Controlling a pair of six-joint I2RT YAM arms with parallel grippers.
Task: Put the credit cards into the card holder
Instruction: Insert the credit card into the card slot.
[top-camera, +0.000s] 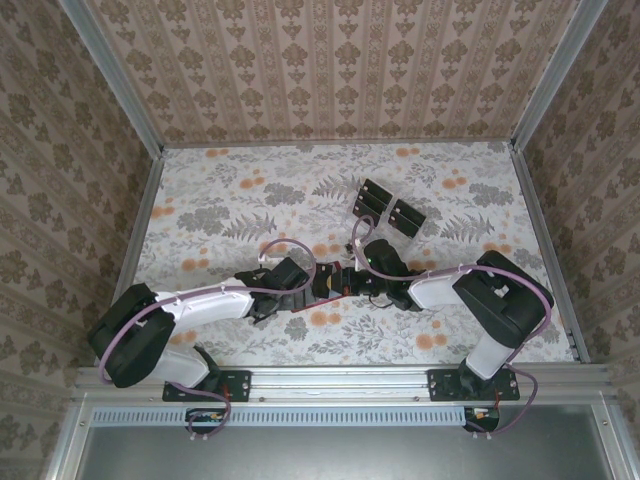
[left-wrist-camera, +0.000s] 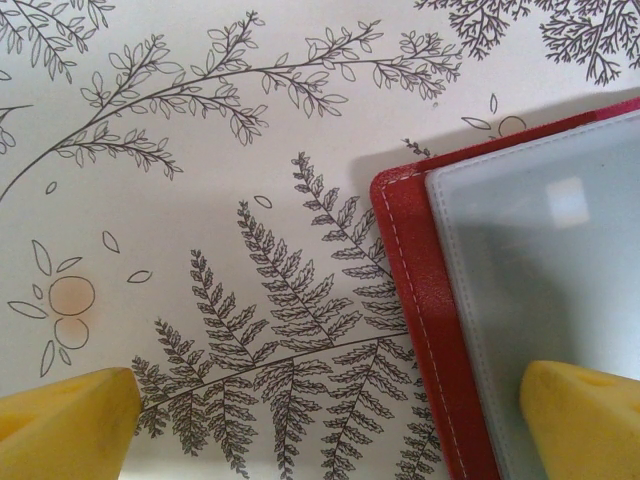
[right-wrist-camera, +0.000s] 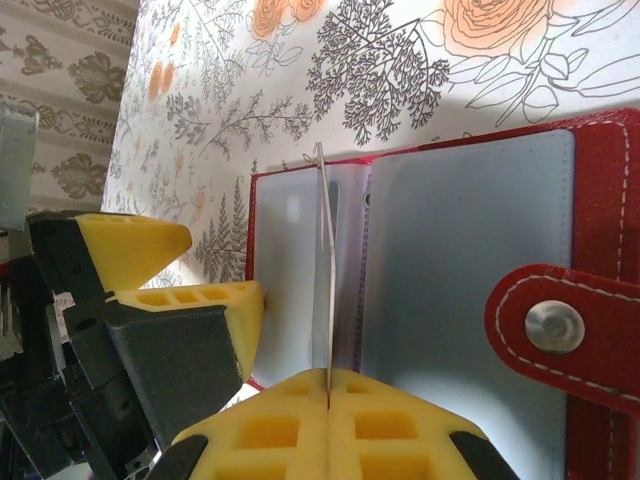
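Between spread left jaws, card holder (left-wrist-camera: 418, 300) corner.

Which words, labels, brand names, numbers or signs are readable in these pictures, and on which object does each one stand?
No text is readable anywhere in these pictures.
Black cards in the clear tray: tiny light marks, too small to read.
Red card holder: no lettering on its cover or sleeves.
Metal snap: plain, no mark visible.
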